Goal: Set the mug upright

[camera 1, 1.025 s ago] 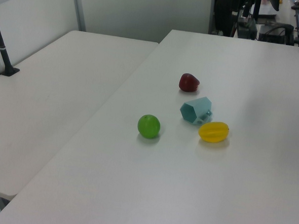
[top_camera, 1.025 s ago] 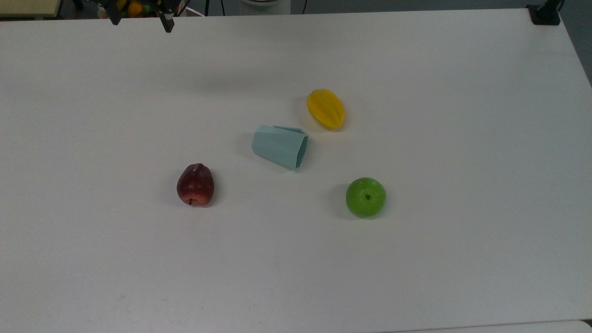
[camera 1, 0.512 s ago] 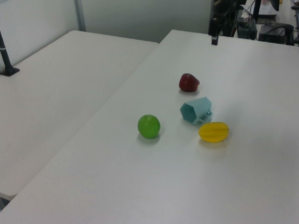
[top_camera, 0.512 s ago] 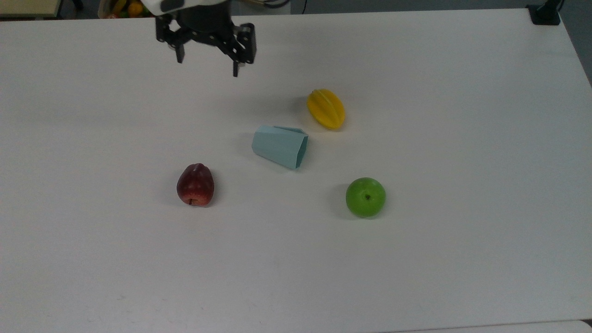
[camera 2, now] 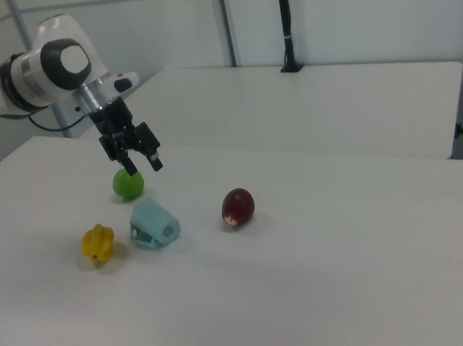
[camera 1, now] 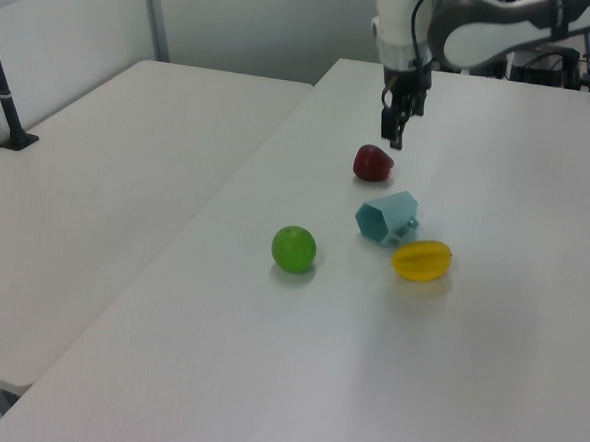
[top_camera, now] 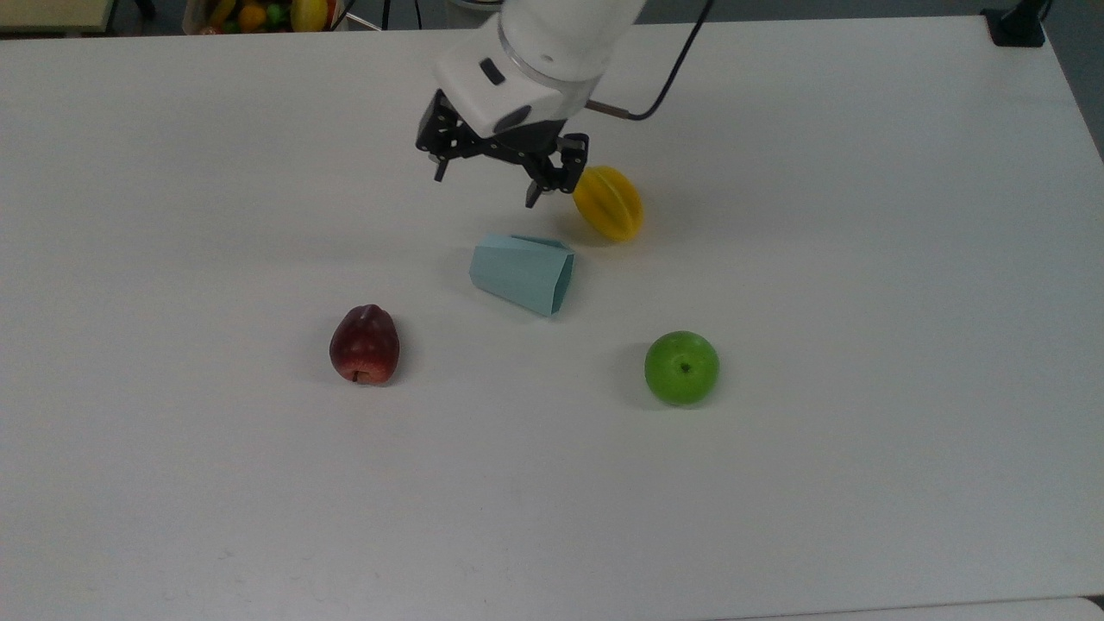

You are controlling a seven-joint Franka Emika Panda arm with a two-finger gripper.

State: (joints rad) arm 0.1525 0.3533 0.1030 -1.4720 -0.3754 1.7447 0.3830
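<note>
The pale light-blue faceted mug (top_camera: 522, 274) (camera 1: 387, 217) (camera 2: 154, 224) lies on its side on the white table (top_camera: 259, 216), its mouth pointing to the top view's right. My gripper (top_camera: 486, 186) (camera 1: 392, 137) (camera 2: 144, 167) hangs open in the air, fingers pointing down, with nothing between them. In the top view it sits just above the mug's far side and apart from it. In the right view it hovers above and slightly behind the mug.
A yellow star fruit (top_camera: 608, 203) lies close to the gripper finger on the top view's right. A red apple (top_camera: 365, 344) and a green apple (top_camera: 681, 367) flank the mug. A black clamp (top_camera: 1018, 26) sits at the table's far right corner. A second table (camera 1: 97, 189) adjoins.
The arm has swept in from the top view's upper left, down and to the right, until the open gripper hangs near the mug. The mug and the fruit have not moved.
</note>
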